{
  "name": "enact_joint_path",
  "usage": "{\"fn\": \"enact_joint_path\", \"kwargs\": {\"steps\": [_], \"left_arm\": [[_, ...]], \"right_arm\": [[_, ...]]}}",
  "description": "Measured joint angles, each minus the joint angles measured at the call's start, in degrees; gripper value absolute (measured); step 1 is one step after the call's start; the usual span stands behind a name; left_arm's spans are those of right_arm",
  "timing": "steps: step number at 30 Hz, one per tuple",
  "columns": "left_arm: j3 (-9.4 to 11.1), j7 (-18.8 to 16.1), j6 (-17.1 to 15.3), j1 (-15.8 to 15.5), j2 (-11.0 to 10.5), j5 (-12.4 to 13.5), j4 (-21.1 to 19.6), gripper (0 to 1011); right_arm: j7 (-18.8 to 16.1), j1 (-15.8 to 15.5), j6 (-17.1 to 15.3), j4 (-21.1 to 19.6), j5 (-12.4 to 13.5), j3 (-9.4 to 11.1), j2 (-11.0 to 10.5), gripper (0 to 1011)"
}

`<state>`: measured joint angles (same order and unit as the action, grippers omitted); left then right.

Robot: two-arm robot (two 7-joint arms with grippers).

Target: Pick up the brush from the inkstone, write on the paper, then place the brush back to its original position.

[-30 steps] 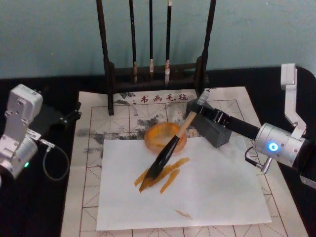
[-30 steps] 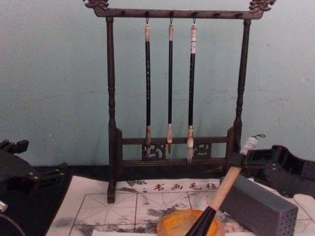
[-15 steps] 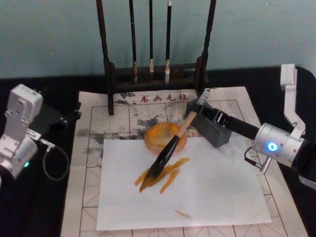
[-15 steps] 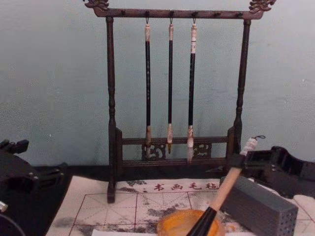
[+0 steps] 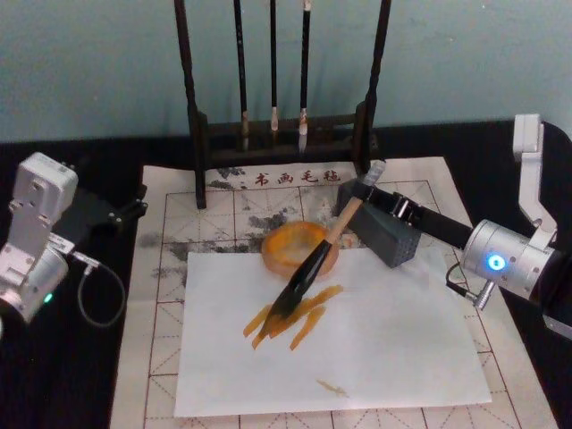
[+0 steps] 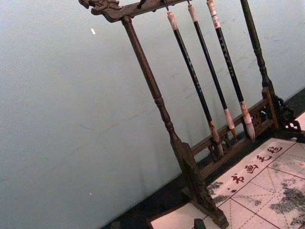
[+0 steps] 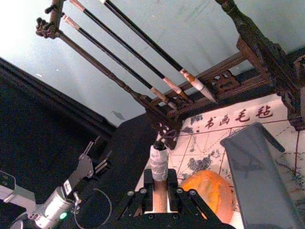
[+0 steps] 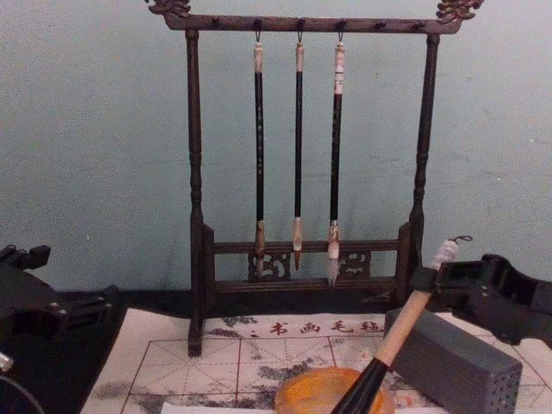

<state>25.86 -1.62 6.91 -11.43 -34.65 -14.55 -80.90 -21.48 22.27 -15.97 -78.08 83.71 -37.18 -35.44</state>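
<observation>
My right gripper (image 5: 365, 192) is shut on the pale wood handle of the brush (image 5: 313, 264), just below its white end cap. The brush slants down to the left across the round orange inkstone (image 5: 286, 246). Its dark bristles rest on orange strokes on a white sheet (image 5: 393, 340). That sheet lies on the paper (image 5: 170, 268), cream with a red grid and red characters. From the chest view, the brush (image 8: 405, 323) rises from the inkstone (image 8: 315, 392) to the right gripper (image 8: 427, 280). The right wrist view looks along the brush (image 7: 158, 164). My left gripper (image 5: 112, 214) is parked at the left, off the paper.
A dark wooden rack (image 5: 277, 134) with three thin hanging brushes stands behind the paper. A dark grey block (image 5: 389, 234) lies right of the inkstone, under my right arm. A black cloth covers the table around the paper.
My right gripper has shifted slightly to the right with the brush, dragging the bristles a little along the orange strokes. The left arm has not moved.
</observation>
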Motion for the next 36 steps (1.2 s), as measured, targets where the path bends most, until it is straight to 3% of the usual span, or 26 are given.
{"fn": "enact_joint_path", "kwargs": {"steps": [36], "left_arm": [[0.0,0.0,0.0,0.0,0.0,0.0,0.0,1001]], "right_arm": [[1.6,0.4,1.7,1.9,0.6,2.0,0.5,202]]}}
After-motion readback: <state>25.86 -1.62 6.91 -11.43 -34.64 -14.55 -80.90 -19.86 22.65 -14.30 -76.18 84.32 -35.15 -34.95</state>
